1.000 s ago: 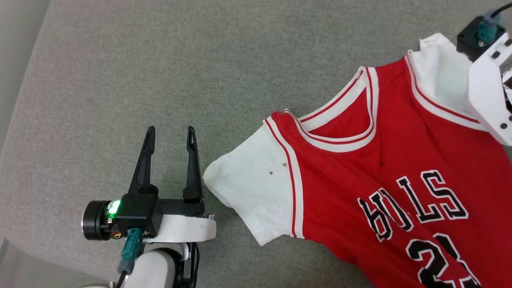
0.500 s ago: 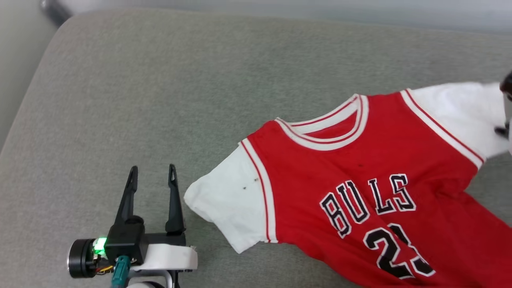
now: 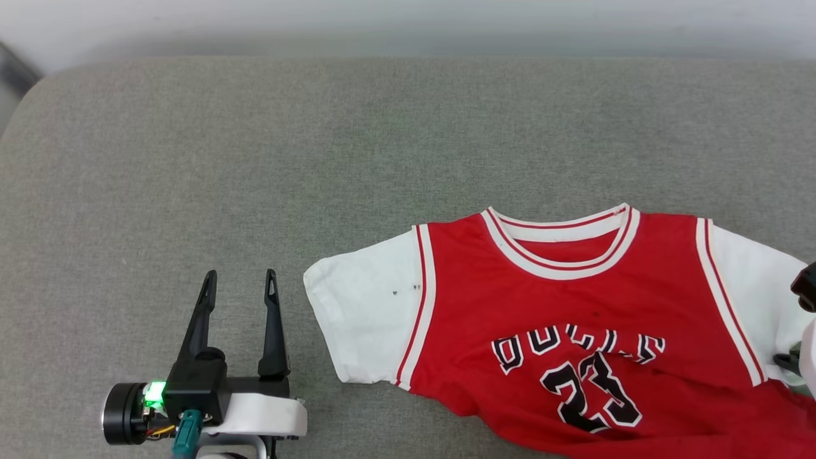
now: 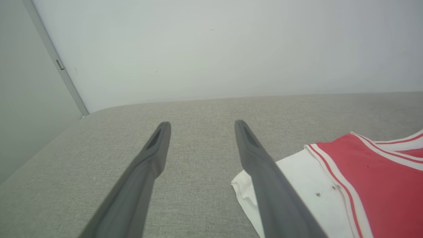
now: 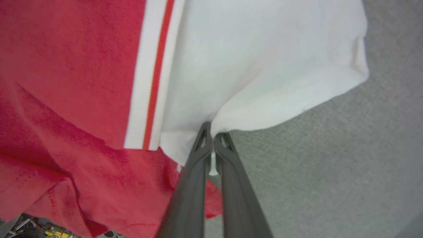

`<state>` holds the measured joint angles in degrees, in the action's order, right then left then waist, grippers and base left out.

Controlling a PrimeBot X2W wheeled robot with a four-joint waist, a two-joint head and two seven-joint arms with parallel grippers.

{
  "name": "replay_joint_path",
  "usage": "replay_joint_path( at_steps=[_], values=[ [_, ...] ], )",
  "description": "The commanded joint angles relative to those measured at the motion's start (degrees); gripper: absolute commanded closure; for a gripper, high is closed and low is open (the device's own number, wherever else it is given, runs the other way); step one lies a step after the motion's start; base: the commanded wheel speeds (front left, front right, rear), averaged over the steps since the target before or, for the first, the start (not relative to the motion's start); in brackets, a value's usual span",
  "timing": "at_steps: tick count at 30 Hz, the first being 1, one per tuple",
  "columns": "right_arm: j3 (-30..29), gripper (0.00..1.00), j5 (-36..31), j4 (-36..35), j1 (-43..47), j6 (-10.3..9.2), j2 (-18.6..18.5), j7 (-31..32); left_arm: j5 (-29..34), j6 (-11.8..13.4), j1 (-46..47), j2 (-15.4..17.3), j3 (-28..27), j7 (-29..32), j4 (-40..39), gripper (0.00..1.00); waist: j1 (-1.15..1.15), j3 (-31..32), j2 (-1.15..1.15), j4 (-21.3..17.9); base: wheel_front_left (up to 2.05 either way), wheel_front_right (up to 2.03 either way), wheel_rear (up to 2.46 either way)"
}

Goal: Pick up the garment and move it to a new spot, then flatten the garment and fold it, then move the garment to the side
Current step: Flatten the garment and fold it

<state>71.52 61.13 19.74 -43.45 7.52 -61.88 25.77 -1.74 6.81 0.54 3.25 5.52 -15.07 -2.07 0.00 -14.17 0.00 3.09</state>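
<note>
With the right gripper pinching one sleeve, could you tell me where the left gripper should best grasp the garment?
Probably the outer hem of the free white sleeve, coming in from the robot's left, low along the grey cushion. That edge of the garment lies flat and unfolded, right beside the open left gripper, mirroring the right gripper's pinch.

The left gripper sits at the lower left of the head view. Its two dark fingers point up the view and are spread well apart, with nothing between them. A green light glows on its black wrist block. The right gripper has its fingers pressed almost together, the tips pinching the white sleeve edge of the garment.
</note>
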Motion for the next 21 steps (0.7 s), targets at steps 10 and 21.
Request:
replay_joint_path(
  at_steps=[10,21],
  values=[
    [-13.1,0.00,-10.1,14.5,2.7,-0.05,5.4,-22.3,0.2,-1.8,-0.3,3.2,-2.4,-0.1,2.4,0.00,0.00,6.0,0.00,-2.2,0.00,0.00,0.00],
    [-38.1,0.00,-23.8,17.7,9.7,-0.05,18.1,-40.9,-0.5,-4.3,5.3,7.8,-5.1,-0.1,6.0,0.00,0.00,8.7,0.00,-3.8,0.00,0.00,0.00]
  ],
)
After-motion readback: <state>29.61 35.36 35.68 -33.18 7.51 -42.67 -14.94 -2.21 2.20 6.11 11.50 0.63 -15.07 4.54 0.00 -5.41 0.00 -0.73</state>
